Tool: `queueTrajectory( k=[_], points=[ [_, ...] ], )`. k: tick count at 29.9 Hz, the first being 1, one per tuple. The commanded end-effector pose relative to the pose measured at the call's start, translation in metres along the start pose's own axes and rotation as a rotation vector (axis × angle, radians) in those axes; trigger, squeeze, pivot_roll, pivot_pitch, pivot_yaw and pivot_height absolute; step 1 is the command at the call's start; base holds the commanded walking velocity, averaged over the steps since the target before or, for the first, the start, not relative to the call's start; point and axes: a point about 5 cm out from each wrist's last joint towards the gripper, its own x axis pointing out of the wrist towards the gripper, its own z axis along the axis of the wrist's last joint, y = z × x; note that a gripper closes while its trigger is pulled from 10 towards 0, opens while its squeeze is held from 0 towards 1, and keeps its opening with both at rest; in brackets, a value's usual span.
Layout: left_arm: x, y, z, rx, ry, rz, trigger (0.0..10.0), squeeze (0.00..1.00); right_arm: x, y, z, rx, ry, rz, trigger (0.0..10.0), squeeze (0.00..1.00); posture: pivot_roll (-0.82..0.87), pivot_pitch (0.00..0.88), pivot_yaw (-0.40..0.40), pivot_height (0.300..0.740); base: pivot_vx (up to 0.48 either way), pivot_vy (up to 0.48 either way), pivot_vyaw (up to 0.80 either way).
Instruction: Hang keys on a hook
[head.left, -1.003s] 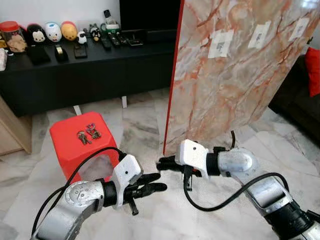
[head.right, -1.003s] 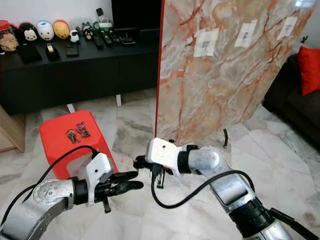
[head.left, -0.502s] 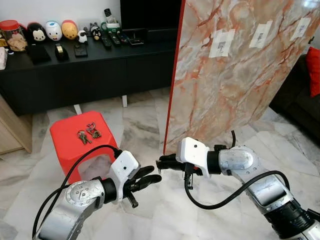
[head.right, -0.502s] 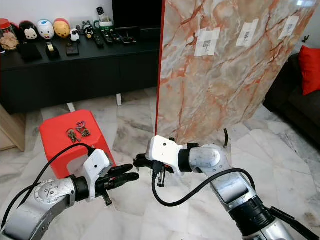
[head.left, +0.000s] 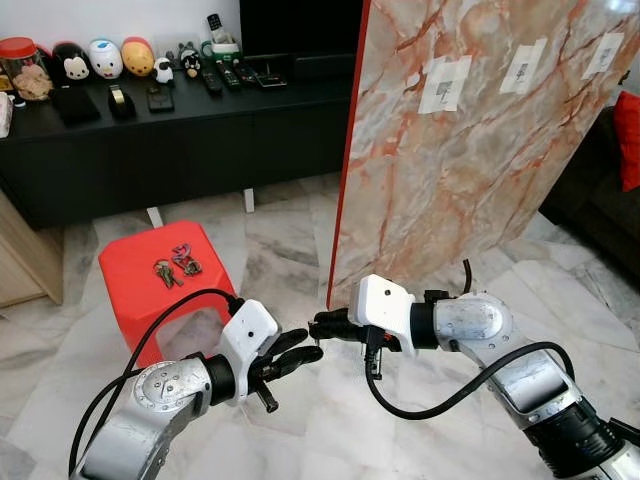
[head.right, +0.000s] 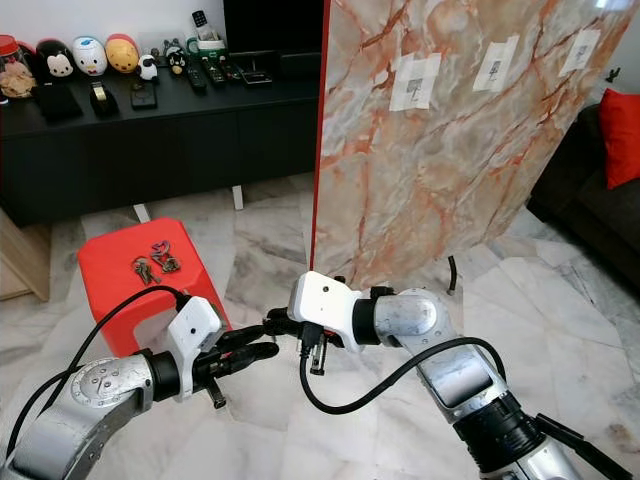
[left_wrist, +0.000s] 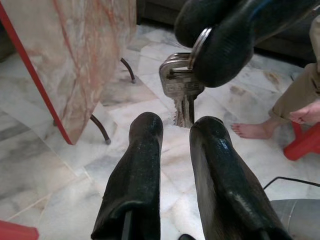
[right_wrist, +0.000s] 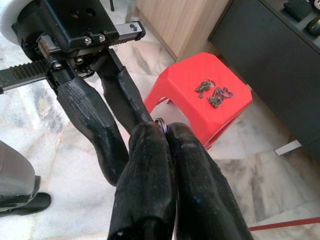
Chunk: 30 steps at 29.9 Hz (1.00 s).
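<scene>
Far left, a black cabinet (head.left: 150, 140) stands against the wall, with small figurines (head.left: 100, 62) and remote controls (head.left: 225, 78) along its top. In front of it, on the marble floor (head.left: 280, 250), stands a red stool (head.left: 140, 295). Two bunches of keys (head.left: 175, 268) lie on the stool's seat, just beside each other.

Low and left of centre, the left gripper (head.left: 302, 346) is held out over the floor, beside the stool. Its two black fingers (left_wrist: 142, 165) are parted with a gap between them and hold nothing; they point at the tips of the other gripper.

At centre, the right gripper (head.left: 322, 326) meets it tip to tip. Its fingers (right_wrist: 150, 160) are pressed together on the ring of a key set (left_wrist: 181, 85). In the left wrist view, the silver keys hang down from those fingertips, just past the left gripper's open fingers and not touching them.

To the right, a large marble-patterned board (head.left: 470, 140) with a red edge stands upright on thin black feet. Three pale patches (head.left: 445, 85) are fixed high on its face. At the far right edge, a red cushion (head.left: 629, 135) rests on a dark sofa (head.left: 590, 200). In the left wrist view, a person's bare foot (left_wrist: 255, 131) rests on the floor.
</scene>
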Motion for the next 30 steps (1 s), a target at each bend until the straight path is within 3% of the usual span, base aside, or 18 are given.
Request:
queueTrajectory(
  k=[1,8,19,26,30],
  points=[
    [0.001,-0.006,0.006,-0.013,-0.023,-0.051,10.0,0.0,-0.002,-0.001,0.002,-0.018,0.01,-0.006,10.0,0.0,0.17,0.094,-0.112,0.74,0.0,0.0,0.0],
    [0.0,-0.011,0.006,-0.031,-0.02,-0.099,10.0,0.0,-0.003,0.004,0.002,-0.012,-0.003,0.039,10.0,0.0,0.17,0.096,-0.113,0.74,0.0,0.0,0.0],
    [-0.008,-0.009,-0.003,0.003,0.072,-0.192,10.0,0.0,-0.015,0.018,0.008,-0.043,-0.059,0.249,10.0,0.0,0.16,0.1,-0.113,0.74,0.0,0.0,0.0],
    [-0.009,-0.008,-0.003,-0.018,0.056,-0.215,10.0,0.0,-0.022,0.021,0.004,-0.065,-0.037,0.346,10.0,0.0,0.16,0.103,-0.117,0.74,0.0,0.0,0.0],
    [-0.015,-0.014,-0.002,-0.045,0.052,-0.286,10.0,0.0,-0.026,0.022,0.001,-0.073,-0.023,0.38,10.0,0.0,0.16,0.104,-0.117,0.74,0.0,0.0,0.0]
  ],
)
